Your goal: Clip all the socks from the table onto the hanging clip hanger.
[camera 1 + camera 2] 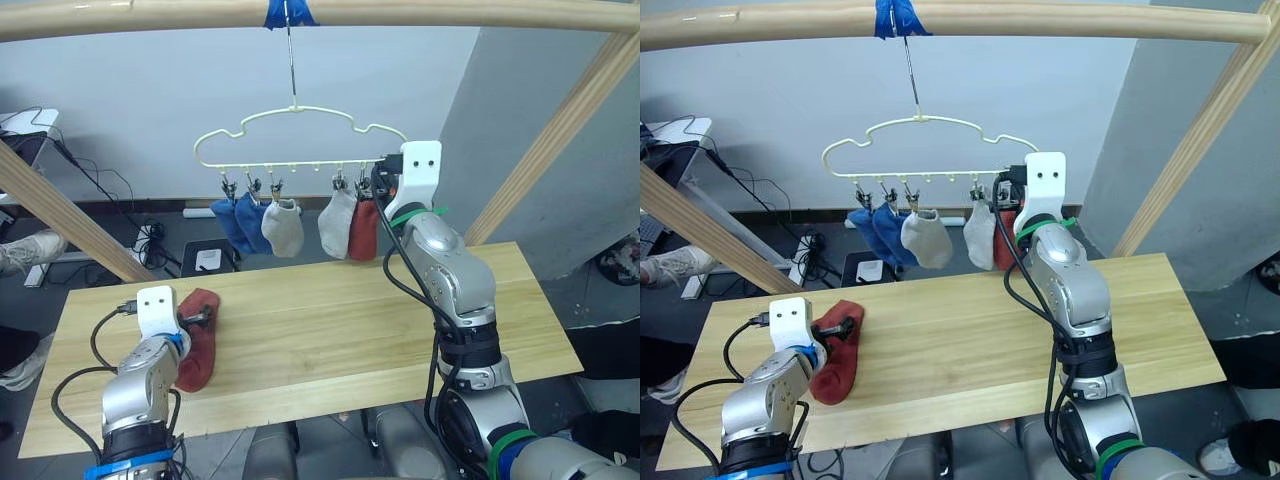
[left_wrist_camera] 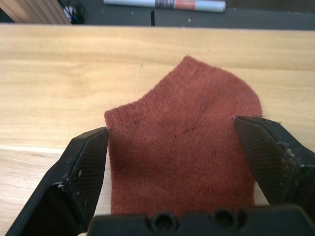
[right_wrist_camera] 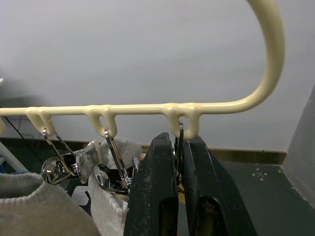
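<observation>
A rust-red sock (image 1: 198, 340) lies flat on the left part of the table (image 1: 340, 330). My left gripper (image 2: 171, 128) is open, low over the sock, with one finger on each side of it. The pale yellow clip hanger (image 1: 300, 135) hangs from the top pole. Two blue socks (image 1: 236, 222), two light grey socks (image 1: 284, 228) and one rust-red sock (image 1: 364, 230) hang from its clips. My right gripper (image 3: 179, 140) is raised at the hanger's right end. It is shut on the metal clip (image 3: 180, 132) there, above the hanging red sock.
A thick wooden pole frame (image 1: 560, 130) spans the top and slants down at both sides of the table. Cables and a power strip (image 1: 150, 240) lie on the floor behind. A person's shoe (image 1: 25, 250) is at the far left.
</observation>
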Robot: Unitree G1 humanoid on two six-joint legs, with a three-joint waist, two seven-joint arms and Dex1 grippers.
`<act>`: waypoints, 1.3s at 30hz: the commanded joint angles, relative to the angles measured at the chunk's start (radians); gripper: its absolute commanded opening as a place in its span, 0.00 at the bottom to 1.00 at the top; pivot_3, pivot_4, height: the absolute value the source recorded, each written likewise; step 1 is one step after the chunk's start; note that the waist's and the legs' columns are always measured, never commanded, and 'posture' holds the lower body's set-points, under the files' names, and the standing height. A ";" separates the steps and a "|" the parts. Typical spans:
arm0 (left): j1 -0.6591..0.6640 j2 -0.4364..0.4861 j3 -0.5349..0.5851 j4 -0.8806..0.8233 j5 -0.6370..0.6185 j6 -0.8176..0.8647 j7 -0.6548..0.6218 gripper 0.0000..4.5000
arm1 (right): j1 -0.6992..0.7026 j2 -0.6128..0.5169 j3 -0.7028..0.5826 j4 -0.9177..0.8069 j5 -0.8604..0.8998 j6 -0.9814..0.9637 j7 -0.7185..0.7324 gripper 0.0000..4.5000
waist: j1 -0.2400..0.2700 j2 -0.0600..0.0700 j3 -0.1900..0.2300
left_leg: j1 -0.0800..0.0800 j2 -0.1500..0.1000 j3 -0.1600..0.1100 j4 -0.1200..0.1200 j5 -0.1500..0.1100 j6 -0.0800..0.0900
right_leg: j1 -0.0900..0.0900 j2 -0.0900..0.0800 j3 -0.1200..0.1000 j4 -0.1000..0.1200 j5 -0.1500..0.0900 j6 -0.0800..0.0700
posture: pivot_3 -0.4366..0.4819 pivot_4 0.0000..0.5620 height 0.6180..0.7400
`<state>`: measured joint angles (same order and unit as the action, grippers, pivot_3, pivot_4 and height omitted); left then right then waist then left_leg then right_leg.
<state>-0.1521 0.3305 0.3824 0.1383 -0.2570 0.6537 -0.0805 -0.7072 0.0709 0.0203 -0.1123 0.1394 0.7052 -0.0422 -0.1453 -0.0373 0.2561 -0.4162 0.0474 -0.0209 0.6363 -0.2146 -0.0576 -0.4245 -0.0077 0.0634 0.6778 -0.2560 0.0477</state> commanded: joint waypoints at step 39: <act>-0.124 -0.165 -0.674 -0.223 0.191 -0.378 -0.346 0.00 | -0.038 -0.003 -0.015 -0.073 -0.001 0.024 0.002 0.00 | -0.001 0.006 0.007 | -0.004 0.000 0.005 -0.010 0.000 0.000 | -0.002 -0.002 0.003 -0.017 0.001 0.000 | 0.23 0.50 1.00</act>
<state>-0.2509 0.1871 -0.2745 -0.1098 -0.0935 0.3197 -0.4531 -0.7266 0.0620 0.0092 -0.1345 0.1375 0.7338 -0.0338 -0.1460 -0.0312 0.2628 -0.4205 0.0469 -0.0155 0.6259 -0.2150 -0.0576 -0.4264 -0.0096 0.0662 0.6615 -0.2549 0.0482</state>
